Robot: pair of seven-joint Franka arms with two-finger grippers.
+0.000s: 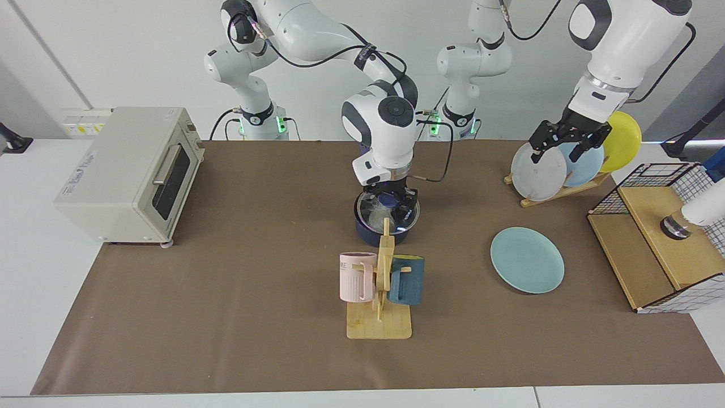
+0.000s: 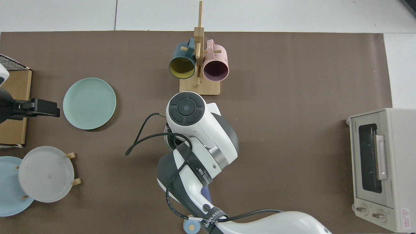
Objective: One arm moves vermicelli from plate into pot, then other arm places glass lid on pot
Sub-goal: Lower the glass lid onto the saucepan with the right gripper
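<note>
The glass lid (image 1: 369, 206) is held just over the dark navy pot (image 1: 366, 232) at the table's middle. My right gripper (image 1: 389, 199) is shut on the lid's blue knob, straight above the pot. White vermicelli (image 1: 376, 216) shows through the glass inside the pot. The teal plate (image 1: 527, 259) lies bare at the right, also visible in the top view as the plate (image 2: 89, 103). My left gripper (image 1: 565, 145) hangs open and holds nothing, high in front of the upright plates. In the top view my right arm hides nearly all of the pot.
A wooden mug rack (image 1: 380, 283) with a pink and a dark teal mug stands just in front of the pot. A toaster oven (image 1: 127, 170) sits at the left. A plate rack (image 1: 561, 164) and a wire basket (image 1: 662, 238) stand at the right.
</note>
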